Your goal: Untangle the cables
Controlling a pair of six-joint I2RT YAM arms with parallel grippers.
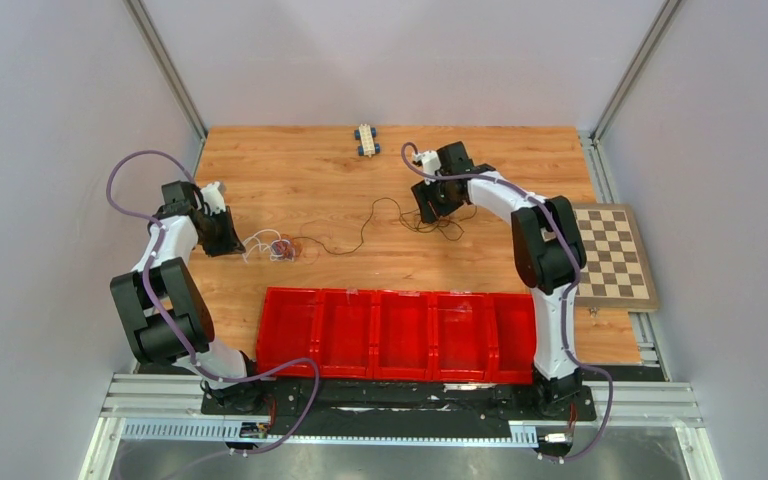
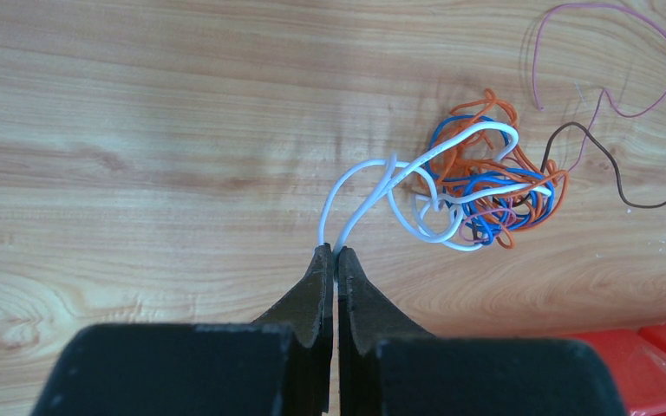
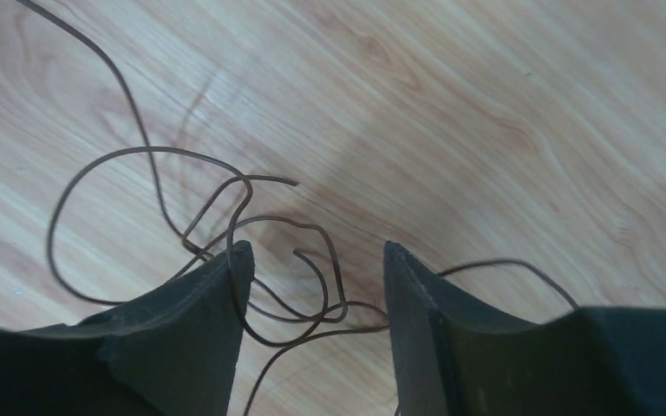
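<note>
Left wrist view, left gripper (image 2: 334, 253) jaws closed on the white cable (image 2: 388, 169), multicoloured knot (image 2: 486, 191) just beyond on the wooden table (image 2: 139, 130); right wrist view, right gripper (image 3: 312, 253) jaws open over loose dark brown cable (image 3: 147, 150).

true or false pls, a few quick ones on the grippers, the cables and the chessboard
1. The left gripper is shut on a white cable. True.
2. The right gripper is clamped on the dark cable. False: its jaws stand open, with loops of that cable between them.
3. The knot has orange, blue and white strands. True.
4. The chessboard lies at the left edge of the table. False: it lies at the right edge.
</note>
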